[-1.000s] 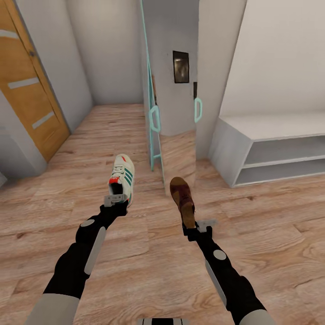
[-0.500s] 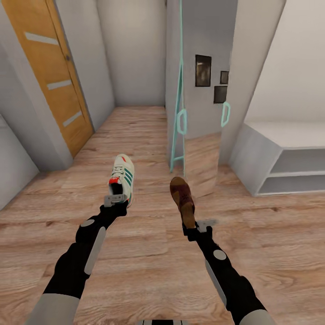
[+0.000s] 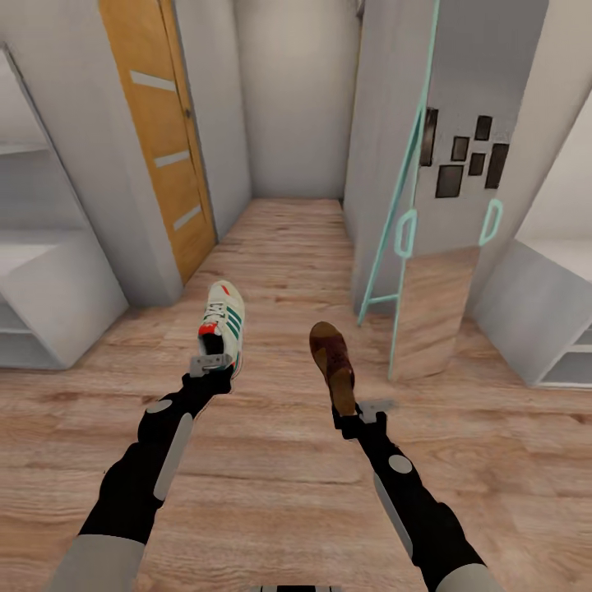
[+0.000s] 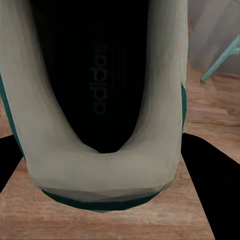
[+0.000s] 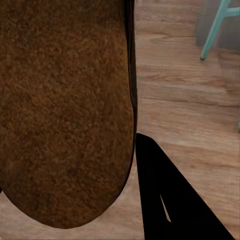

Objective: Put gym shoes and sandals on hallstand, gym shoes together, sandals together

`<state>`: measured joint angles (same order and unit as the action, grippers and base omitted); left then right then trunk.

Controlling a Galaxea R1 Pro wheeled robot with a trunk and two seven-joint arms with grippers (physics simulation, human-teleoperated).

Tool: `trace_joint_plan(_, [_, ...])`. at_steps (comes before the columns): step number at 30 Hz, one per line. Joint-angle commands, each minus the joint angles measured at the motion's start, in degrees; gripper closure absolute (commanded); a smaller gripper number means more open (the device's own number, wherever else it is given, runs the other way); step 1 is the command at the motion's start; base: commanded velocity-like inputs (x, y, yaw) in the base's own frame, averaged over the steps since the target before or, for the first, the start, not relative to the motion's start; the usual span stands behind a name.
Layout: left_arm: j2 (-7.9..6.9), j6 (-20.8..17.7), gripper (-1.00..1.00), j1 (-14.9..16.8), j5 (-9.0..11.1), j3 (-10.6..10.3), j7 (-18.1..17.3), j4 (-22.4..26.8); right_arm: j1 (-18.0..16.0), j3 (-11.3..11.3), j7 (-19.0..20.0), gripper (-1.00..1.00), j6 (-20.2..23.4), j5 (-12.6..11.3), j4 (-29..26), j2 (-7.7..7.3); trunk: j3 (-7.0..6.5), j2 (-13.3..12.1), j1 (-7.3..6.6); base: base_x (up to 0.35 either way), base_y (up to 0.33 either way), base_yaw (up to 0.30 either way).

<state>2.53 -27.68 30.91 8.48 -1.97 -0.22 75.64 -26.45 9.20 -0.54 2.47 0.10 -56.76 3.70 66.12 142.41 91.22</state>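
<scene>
Turning since a second ago, rack sliding rightward; left gripper clamping sneaker, right gripper clamping sandal above floor.

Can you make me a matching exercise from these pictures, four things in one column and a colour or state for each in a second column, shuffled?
Things:
1. gym shoe
2. sandal
3. door
4. mirror frame

Colour or state:
A. turquoise, leaning by the wall
B. orange wood with pale strips
C. brown, held in the right claw
D. white with green stripes, held in the left claw

Pairs: 1-D, 2-C, 3-B, 4-A
</scene>
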Motion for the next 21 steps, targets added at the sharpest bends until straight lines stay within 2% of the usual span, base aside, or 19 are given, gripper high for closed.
trace_joint_plan(1, [0.02,-0.3,1.00,0.0,0.4,0.0,0.0,0.0,0.0,0.0,-0.2,1.00,0.3,-0.2,-0.1,-0.01,-0.02,0.0,0.00,0.155,0.313,0.238])
trace_joint_plan(8, [0.02,-0.3,1.00,0.0,0.4,0.0,0.0,0.0,0.0,0.0,-0.2,1.00,0.3,-0.2,-0.1,-0.01,-0.47,0.0,0.00,0.149,0.313,0.238])
trace_joint_plan(16, [0.02,-0.3,1.00,0.0,0.4,0.0,0.0,0.0,0.0,0.1,-0.2,1.00,0.3,-0.1,-0.3,-0.01,-0.98,0.0,0.00,0.022,0.315,0.233])
trace_joint_plan(21, [0.02,-0.3,1.00,0.0,0.4,0.0,0.0,0.0,0.0,0.1,-0.2,1.00,0.3,0.1,-0.3,-0.01,-1.10,0.0,0.00,0.000,0.317,0.085])
